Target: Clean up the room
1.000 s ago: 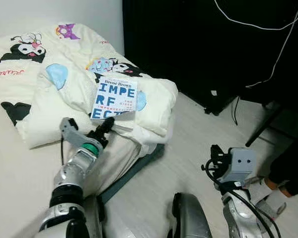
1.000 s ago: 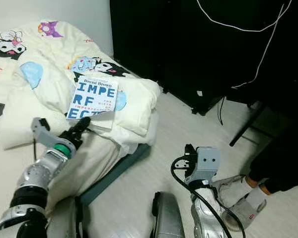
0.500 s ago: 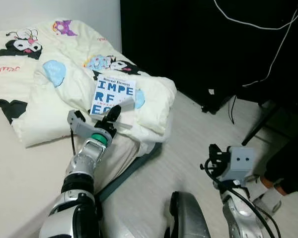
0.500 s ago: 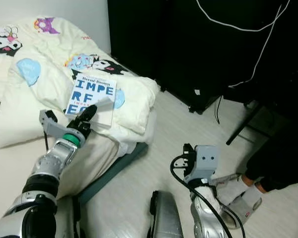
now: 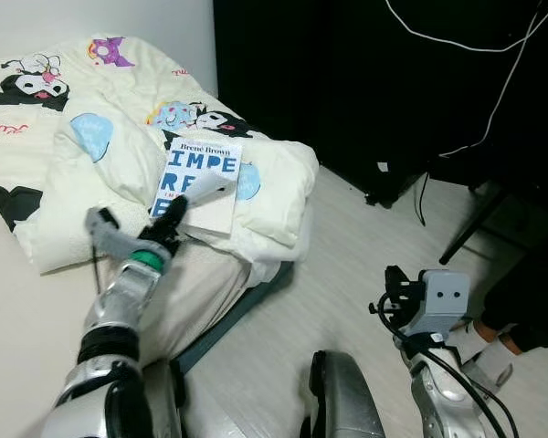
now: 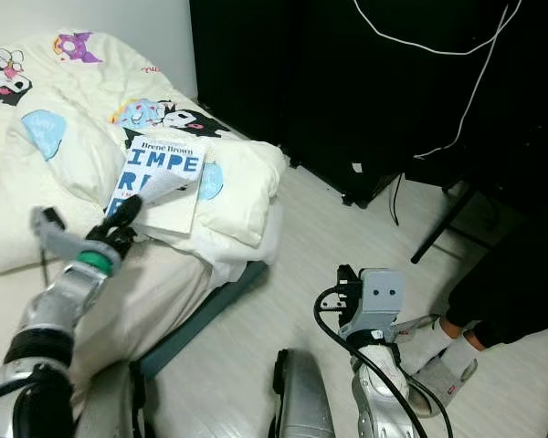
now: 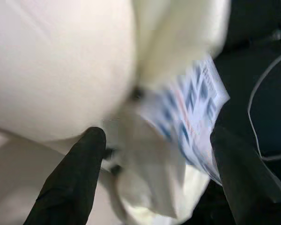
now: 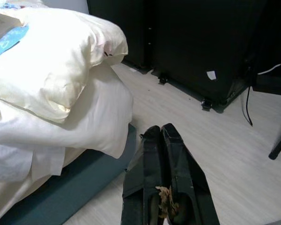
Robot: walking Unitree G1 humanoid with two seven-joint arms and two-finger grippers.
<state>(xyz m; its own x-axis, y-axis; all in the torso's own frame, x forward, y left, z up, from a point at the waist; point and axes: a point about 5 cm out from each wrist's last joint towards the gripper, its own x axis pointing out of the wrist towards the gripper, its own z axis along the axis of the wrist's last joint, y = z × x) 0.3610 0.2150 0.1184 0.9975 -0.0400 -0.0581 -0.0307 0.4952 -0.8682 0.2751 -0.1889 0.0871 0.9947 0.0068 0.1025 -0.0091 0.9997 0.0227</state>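
Left eye view: book [image 5: 199, 173] on cream duvet [image 5: 283, 187] | left gripper [image 5: 169, 219] spread beside it | right gripper [image 8: 166, 154] closed, empty

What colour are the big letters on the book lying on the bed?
Blue letters on the white-covered paperback book, clearest in the left eye view.

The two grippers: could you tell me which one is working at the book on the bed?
The left gripper, fingers spread at the near edge of the white and blue book on the cream duvet. The right gripper hangs shut over the floor.
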